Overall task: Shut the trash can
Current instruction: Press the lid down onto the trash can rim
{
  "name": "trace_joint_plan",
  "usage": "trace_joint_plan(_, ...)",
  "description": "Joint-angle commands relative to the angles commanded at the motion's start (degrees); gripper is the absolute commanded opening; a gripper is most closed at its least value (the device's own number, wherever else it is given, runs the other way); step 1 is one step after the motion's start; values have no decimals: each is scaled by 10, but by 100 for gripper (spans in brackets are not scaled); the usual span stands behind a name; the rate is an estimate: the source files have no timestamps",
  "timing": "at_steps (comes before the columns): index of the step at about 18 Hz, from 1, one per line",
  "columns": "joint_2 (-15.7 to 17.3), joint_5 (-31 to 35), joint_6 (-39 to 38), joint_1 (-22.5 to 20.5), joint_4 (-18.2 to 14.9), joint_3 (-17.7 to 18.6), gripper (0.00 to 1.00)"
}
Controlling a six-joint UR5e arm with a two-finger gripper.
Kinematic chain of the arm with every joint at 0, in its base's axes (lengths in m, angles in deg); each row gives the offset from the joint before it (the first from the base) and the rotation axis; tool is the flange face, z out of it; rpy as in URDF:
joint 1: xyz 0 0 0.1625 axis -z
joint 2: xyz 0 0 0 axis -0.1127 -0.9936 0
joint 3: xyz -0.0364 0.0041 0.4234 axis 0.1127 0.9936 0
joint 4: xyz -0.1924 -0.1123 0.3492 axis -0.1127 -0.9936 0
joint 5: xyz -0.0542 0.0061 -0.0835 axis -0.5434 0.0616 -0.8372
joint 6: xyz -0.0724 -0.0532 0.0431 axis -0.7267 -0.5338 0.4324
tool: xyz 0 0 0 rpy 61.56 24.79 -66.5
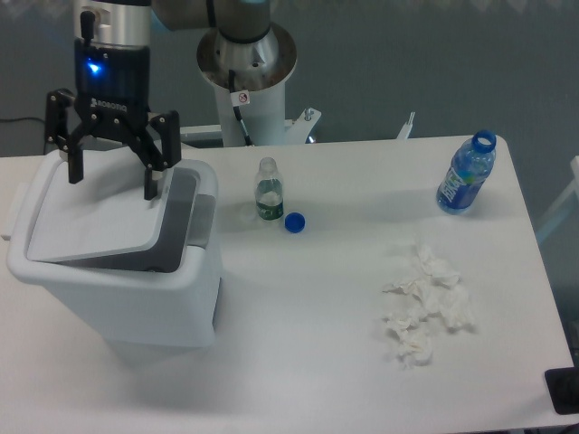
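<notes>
My tool (113, 188), fingers spread and gripping nothing, hangs directly over the far half of the trash can (118, 258) at the desk's left end, whose lid (95, 226) lies just beneath, tilted and not yet flat, so my push goes down and to the right.

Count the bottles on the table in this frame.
2. A small clear bottle with no cap stands near the middle back, just right of the trash can. A blue-labelled bottle, capped, stands at the back right corner. None appears hidden, though the bin's inside is not visible.
</notes>
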Motion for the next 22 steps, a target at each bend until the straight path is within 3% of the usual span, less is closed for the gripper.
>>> trace_joint_plan(22,-29,0,0,4,0,12,100)
